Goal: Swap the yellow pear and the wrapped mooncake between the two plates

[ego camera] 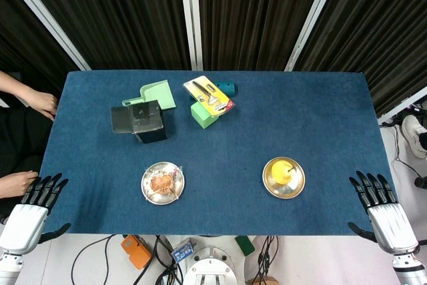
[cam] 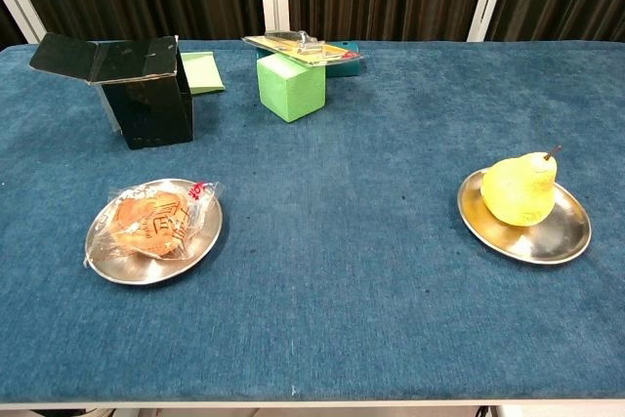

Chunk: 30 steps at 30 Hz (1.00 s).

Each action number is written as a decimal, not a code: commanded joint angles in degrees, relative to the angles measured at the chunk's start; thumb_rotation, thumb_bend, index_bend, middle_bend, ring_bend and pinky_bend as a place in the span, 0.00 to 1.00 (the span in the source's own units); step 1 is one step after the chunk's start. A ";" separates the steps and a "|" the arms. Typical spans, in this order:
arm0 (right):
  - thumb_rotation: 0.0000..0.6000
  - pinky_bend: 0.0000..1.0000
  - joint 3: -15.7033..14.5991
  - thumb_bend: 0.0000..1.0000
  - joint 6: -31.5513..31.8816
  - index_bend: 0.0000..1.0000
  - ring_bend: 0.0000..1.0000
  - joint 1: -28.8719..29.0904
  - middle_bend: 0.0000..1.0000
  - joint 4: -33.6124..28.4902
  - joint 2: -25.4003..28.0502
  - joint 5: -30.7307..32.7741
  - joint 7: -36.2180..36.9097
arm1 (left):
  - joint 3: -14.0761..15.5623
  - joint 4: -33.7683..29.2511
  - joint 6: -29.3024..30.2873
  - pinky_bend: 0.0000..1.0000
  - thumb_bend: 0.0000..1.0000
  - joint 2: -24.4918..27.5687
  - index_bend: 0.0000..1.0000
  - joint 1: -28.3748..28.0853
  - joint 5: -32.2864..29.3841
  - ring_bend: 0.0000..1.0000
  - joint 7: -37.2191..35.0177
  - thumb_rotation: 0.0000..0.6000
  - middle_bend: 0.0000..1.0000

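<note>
The wrapped mooncake point(ego camera: 161, 183) point(cam: 151, 221) lies in clear film on the silver plate point(ego camera: 148, 193) point(cam: 115, 269) at the table's front left. On a second silver plate point(ego camera: 272, 185) point(cam: 568, 236) at the front right stands the yellow pear point(ego camera: 287, 171) point(cam: 519, 190), upright with its stem up. My left hand point(ego camera: 35, 208) hangs open at the table's front left corner, fingers spread, well left of the mooncake plate. My right hand point(ego camera: 380, 206) is open beyond the front right corner, apart from the pear plate. Neither hand shows in the chest view.
An open black box point(ego camera: 141, 121) point(cam: 137, 85) stands at the back left beside a green dustpan point(ego camera: 157, 94). A green block point(ego camera: 203, 114) point(cam: 290, 85) carries a yellow packaged tool point(ego camera: 209, 96) at back centre. A person's hands point(ego camera: 41, 103) rest at the table's left edge.
</note>
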 commanded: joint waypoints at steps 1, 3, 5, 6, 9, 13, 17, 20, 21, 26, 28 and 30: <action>0.92 0.00 0.14 0.23 -0.35 0.00 0.00 0.17 0.00 -0.01 -0.11 0.31 -0.14 | -0.12 -0.12 -0.19 0.03 0.09 0.03 0.05 -0.12 -0.22 0.00 -0.02 1.00 0.00; 0.92 0.00 0.37 0.23 -0.89 0.00 0.00 0.62 0.00 0.06 -0.34 0.43 -0.21 | -0.21 -0.24 -0.39 0.03 0.09 0.05 0.05 -0.21 -0.42 0.00 0.00 1.00 0.00; 0.92 0.00 0.73 0.23 -1.72 0.00 0.00 1.29 0.00 0.06 -0.65 0.63 -0.32 | -0.22 -0.33 -0.46 0.03 0.09 0.08 0.05 -0.25 -0.45 0.00 0.06 1.00 0.00; 0.92 0.00 0.91 0.23 -2.20 0.00 0.00 1.68 0.00 -0.01 -0.76 0.72 -0.29 | -0.23 -0.34 -0.43 0.03 0.09 0.07 0.05 -0.25 -0.44 0.00 0.06 1.00 0.00; 0.92 0.00 2.10 0.23 -7.14 0.00 0.00 5.10 0.00 -1.57 -0.46 1.68 -0.27 | -0.30 -0.35 -0.68 0.03 0.09 0.01 0.05 -0.39 -0.54 0.00 0.16 1.00 0.00; 0.92 0.00 5.58 0.23 -17.41 0.00 0.00 11.87 0.00 -6.13 0.91 6.06 -2.30 | -0.80 -0.51 -2.06 0.03 0.09 0.06 0.05 -1.01 -1.73 0.00 -0.05 1.00 0.00; 0.92 0.00 9.74 0.23 -28.96 0.00 0.00 19.35 0.00 -8.78 -0.06 13.20 -7.78 | -2.01 -1.04 -3.97 0.03 0.09 0.13 0.05 -1.88 -4.17 0.00 0.16 1.00 0.00; 0.92 0.00 11.55 0.23 -34.53 0.00 0.00 23.29 0.00 -8.21 -2.32 17.89 -11.50 | -2.37 -1.26 -4.74 0.03 0.09 0.21 0.05 -2.24 -5.03 0.00 0.24 1.00 0.00; 0.92 0.01 11.82 0.23 -35.74 0.00 0.00 24.19 0.00 -7.80 -3.09 19.01 -12.12 | -2.44 -1.33 -4.89 0.03 0.09 0.23 0.05 -2.30 -5.22 0.00 0.30 1.00 0.00; 0.92 0.07 11.36 0.23 -39.24 0.00 0.01 27.03 0.01 -5.14 -6.23 22.05 -14.26 | -2.48 -1.49 -5.03 0.03 0.09 0.20 0.05 -2.18 -5.87 0.00 0.45 1.00 0.00; 0.92 0.13 10.84 0.23 -39.29 0.00 0.04 27.42 0.06 -4.10 -7.25 21.79 -14.01 | -2.44 -1.47 -4.95 0.03 0.09 0.15 0.05 -2.12 -5.87 0.00 0.53 1.00 0.00; 0.92 0.15 10.19 0.23 -39.49 0.04 0.07 27.83 0.11 -2.94 -8.18 21.48 -13.52 | -2.37 -1.51 -4.91 0.03 0.09 0.12 0.05 -2.11 -5.77 0.00 0.59 1.00 0.00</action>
